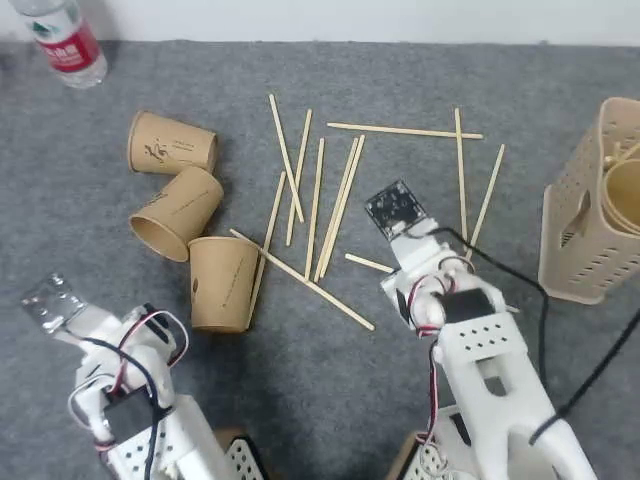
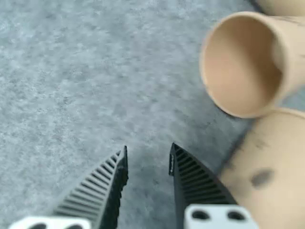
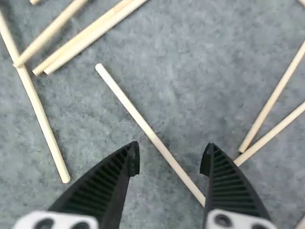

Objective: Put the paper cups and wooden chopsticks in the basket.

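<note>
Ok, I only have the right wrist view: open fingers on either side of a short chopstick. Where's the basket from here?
Observer: The basket stands upright at the far right of the high view, apart from the scattered chopsticks.
Operator: Anything in it?
Observer: Yes, a stack of paper cups and some chopsticks sit inside it.
Operator: And the other cups?
Observer: Three cups lie on their sides to the left of the chopsticks. The left gripper is open beside them.
</note>
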